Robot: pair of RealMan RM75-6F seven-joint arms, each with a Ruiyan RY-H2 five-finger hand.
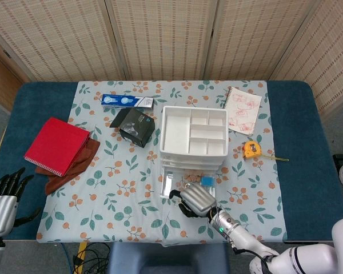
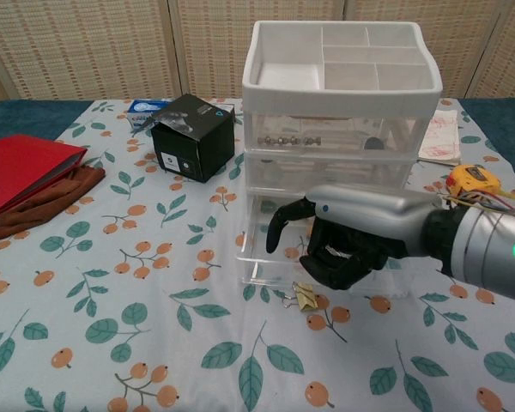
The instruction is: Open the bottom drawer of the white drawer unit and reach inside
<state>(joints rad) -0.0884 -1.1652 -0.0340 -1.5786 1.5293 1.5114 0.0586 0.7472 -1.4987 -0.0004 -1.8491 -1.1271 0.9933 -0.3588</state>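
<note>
The white drawer unit [image 1: 193, 134] [image 2: 339, 81] stands mid-table, its clear bottom drawer [image 1: 170, 184] [image 2: 264, 268] pulled out toward me. My right hand [image 1: 195, 201] [image 2: 343, 249] hovers at the drawer's front edge, index finger stretched left, the other fingers loosely curled, nothing in it. A small binder clip [image 2: 303, 296] lies on the cloth just below the hand. A blue item [image 1: 206, 181] sits inside the drawer. My left hand [image 1: 4, 197] hangs off the table's left front corner, fingers spread and holding nothing.
A black box [image 1: 137, 128] [image 2: 193, 137] stands left of the unit. A red notebook [image 1: 56, 145] [image 2: 21, 172] on a brown cloth lies far left. To the right lie a yellow tape measure [image 1: 251, 149] [image 2: 472, 180] and a notepad [image 1: 243, 109]; a blue toothpaste box [image 1: 126, 101] sits behind.
</note>
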